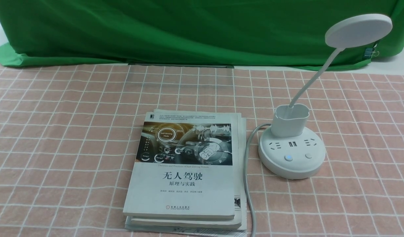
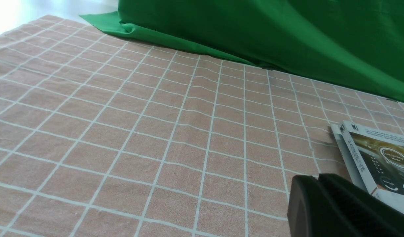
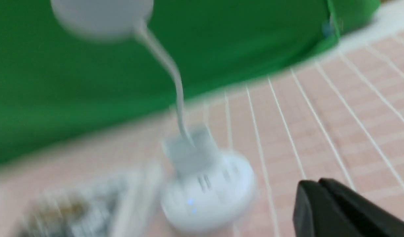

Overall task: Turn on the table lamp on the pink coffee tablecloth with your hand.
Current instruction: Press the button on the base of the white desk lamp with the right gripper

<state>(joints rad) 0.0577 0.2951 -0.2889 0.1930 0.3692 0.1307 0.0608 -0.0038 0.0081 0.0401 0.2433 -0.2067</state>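
The table lamp stands ahead of the closed right jaws, untouched.

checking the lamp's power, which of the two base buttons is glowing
The left button on the table lamp, nearer the book: it shows a blue glow; the right button is plain white.

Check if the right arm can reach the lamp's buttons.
Probably yes: the buttons on the table lamp face the robot, nothing stands before them, and the books lie to its left.
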